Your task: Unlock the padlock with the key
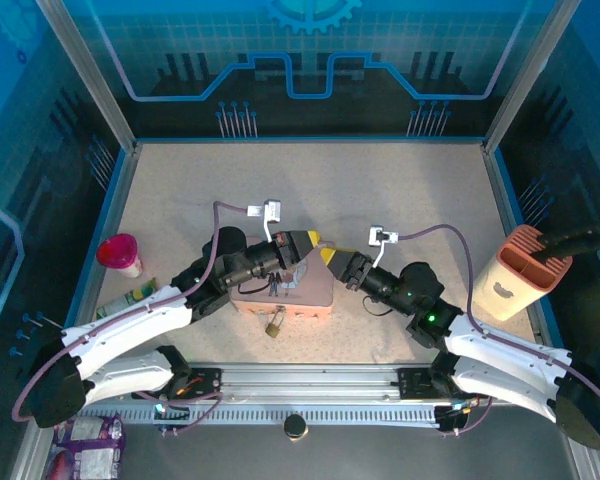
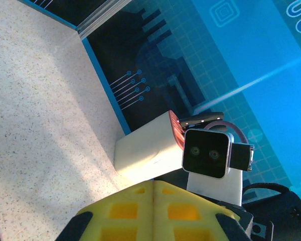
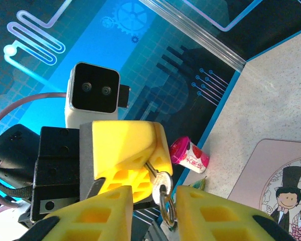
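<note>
The left gripper [image 1: 313, 243] and the right gripper [image 1: 332, 257] are meeting tip to tip above the pink tin box [image 1: 315, 292], a flat, rounded-corner tin lying on the speckled, sandy tabletop [image 1: 400, 190]. The right wrist view is showing a printed cartoon figure in a top hat on the tin's lid [image 3: 271, 170].

The left jaws are pressed together. In the left wrist view, its blocky yellow waffle-patterned fingers [image 2: 125, 211] are showing only a thin seam between them. From the right wrist camera, the left gripper [image 3: 128, 150] is pinching the key [image 3: 160, 179], a thin, silvery metal piece. Its rounded head is sticking out below the yellow pads, and a wire key ring [image 3: 166, 208] is dangling from it.

The right gripper [image 3: 154, 191] is holding its jaws spread, with the key's head and ring hanging in the gap between its two yellow fingers [image 3: 105, 216]. Contact with them cannot be told.

The padlock [image 1: 274, 326], small, squarish and brass-coloured, is sitting at the near edge of the tin, touching its front side. Its shackle is too small to make out.

A pink-lidded cup [image 1: 118, 252] is standing well to the left. A white holder with a ribbed salmon top [image 1: 520, 272] is standing at the right edge.
</note>
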{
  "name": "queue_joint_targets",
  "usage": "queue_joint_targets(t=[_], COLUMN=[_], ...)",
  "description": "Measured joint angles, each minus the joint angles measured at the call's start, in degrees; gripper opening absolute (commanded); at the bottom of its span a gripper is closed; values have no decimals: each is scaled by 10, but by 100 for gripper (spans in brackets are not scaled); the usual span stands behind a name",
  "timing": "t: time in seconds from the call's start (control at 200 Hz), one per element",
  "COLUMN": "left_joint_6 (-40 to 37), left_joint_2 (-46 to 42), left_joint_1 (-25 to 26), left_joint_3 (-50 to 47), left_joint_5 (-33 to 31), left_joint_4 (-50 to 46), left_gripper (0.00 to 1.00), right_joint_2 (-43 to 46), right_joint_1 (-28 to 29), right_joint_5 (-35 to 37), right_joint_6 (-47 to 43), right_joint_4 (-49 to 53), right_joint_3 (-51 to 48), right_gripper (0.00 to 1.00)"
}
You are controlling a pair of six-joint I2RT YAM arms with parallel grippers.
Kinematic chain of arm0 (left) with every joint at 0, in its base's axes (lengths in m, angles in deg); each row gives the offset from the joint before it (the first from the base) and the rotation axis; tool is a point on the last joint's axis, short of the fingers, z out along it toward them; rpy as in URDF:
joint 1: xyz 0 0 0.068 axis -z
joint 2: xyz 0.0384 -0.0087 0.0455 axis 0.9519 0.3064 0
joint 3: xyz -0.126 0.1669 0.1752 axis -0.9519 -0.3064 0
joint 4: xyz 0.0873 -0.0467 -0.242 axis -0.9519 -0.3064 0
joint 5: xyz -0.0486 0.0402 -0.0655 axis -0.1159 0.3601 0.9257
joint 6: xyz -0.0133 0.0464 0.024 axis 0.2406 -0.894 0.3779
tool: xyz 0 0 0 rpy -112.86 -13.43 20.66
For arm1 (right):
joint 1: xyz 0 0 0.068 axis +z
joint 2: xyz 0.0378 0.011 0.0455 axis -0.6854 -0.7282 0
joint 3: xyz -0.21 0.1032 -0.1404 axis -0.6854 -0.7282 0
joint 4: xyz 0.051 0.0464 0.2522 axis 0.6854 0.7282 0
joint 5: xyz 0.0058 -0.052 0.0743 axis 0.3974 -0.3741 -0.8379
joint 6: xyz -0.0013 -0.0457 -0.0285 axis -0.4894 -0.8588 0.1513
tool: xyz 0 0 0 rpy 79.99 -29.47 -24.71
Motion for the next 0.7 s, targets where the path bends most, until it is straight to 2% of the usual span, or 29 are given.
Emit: queue_joint_targets(t=[0.135, 0.345, 0.51, 0.695], left_joint_6=[0, 6, 14, 15], left_joint_2=[0, 0, 0, 0], left_joint_1=[0, 0, -1, -2], left_joint_3=[-1, -2, -5, -6], left_joint_5=[4, 10, 13, 14], left_joint_4=[2, 8, 17, 24], left_gripper=[0, 0, 0, 0], right_joint_2=[0, -5, -8, -8], right_joint_1=[0, -2, -2, -2], right_joint_5=[-1, -6, -10, -10], right_joint_6=[0, -1, 0, 0], right_joint_4=[0, -4, -8, -12], right_joint_3=[0, 0, 0, 0], right_gripper=[19, 15, 12, 14])
